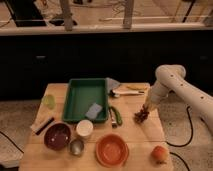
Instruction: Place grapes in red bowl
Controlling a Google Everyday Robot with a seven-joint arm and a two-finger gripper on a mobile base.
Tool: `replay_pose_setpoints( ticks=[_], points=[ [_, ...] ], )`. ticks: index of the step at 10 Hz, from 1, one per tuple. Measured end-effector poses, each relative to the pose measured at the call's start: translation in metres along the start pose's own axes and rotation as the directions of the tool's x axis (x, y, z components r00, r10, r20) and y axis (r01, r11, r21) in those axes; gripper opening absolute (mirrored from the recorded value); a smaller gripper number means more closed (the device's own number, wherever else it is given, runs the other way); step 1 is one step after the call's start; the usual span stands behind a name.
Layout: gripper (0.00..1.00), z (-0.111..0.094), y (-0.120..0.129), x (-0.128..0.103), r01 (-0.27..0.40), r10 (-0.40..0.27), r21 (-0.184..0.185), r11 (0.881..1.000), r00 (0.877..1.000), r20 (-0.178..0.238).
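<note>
At table's right edge, hand point(145, 108) over grapes point(140, 116); grip state unclear

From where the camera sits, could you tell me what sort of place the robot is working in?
Probably a robotics lab or test area: a wooden table laid with a green tray and bowls, grapes at the gripper, cables trailing on the floor, and a railing behind.

High front view, table point(135, 137), gripper point(145, 109) right
</note>
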Motion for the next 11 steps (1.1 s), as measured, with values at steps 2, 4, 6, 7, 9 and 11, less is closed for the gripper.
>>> replay_pose_setpoints(
  ticks=[2,4,6,7,9,11],
  points=[
    [0.02,-0.009,0.008,-0.005,0.018,-0.018,-0.002,1.0,1.0,0.0],
    [0.02,-0.017,0.015,-0.009,0.034,-0.034,-0.003,0.999,0.999,0.0],
    [0.02,-0.02,0.017,-0.012,0.043,-0.043,-0.002,0.999,0.999,0.001],
    [0.02,-0.022,0.021,-0.013,0.048,-0.048,-0.003,0.999,0.999,0.0],
    [0.02,-0.025,0.029,-0.019,0.063,-0.063,-0.004,0.998,0.998,0.0],
    [0.02,-0.029,0.035,-0.025,0.082,-0.082,-0.002,0.997,0.997,0.001]
  ],
)
